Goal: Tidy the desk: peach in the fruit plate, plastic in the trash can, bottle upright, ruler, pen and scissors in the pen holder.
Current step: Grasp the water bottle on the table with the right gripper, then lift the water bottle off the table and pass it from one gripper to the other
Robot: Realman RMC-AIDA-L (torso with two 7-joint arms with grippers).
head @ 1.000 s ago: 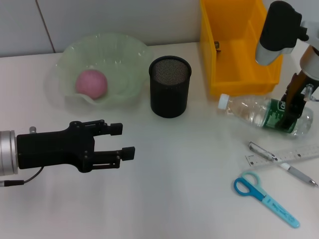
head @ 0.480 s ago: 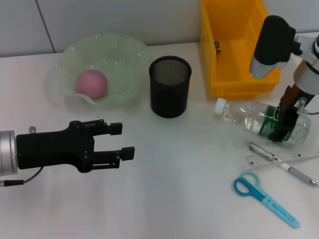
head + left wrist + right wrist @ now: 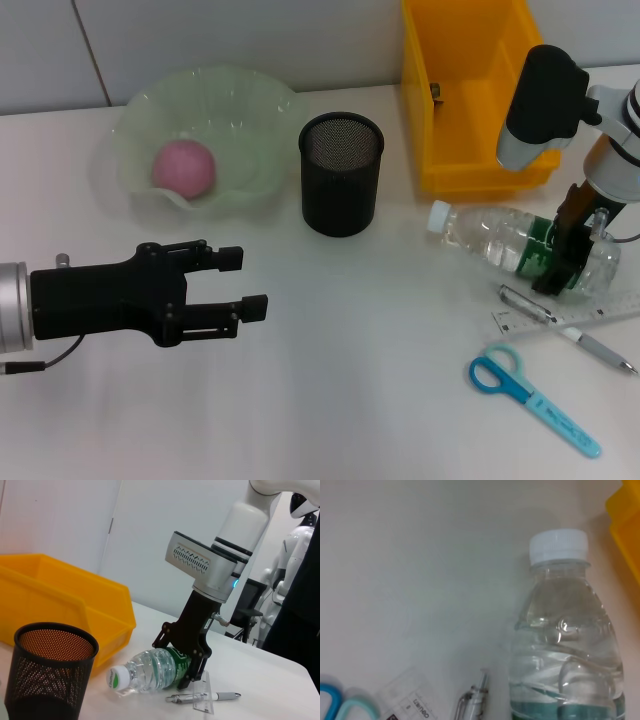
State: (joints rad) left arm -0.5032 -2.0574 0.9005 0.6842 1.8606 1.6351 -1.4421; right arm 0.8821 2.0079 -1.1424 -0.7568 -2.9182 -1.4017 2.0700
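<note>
A clear water bottle (image 3: 487, 233) with a green label lies on its side in front of the yellow trash can (image 3: 470, 100). My right gripper (image 3: 562, 258) is open around the bottle's label end; the left wrist view shows its fingers (image 3: 194, 670) straddling the bottle (image 3: 147, 670). The pen (image 3: 570, 335), ruler (image 3: 575, 313) and blue scissors (image 3: 530, 396) lie at the front right. The pink peach (image 3: 183, 166) sits in the green fruit plate (image 3: 250, 110). The black mesh pen holder (image 3: 341, 175) stands mid-table. My left gripper (image 3: 246, 282) hovers open at the front left. The plastic is out of view.
The trash can stands at the back right, against the wall, close behind the right arm. The right wrist view shows the bottle (image 3: 565, 645), its white cap and the pen's tip (image 3: 472, 702) beside it.
My right gripper has shifted left and toward the front with the bottle, so the capped end has swung left. The left arm has stayed put.
</note>
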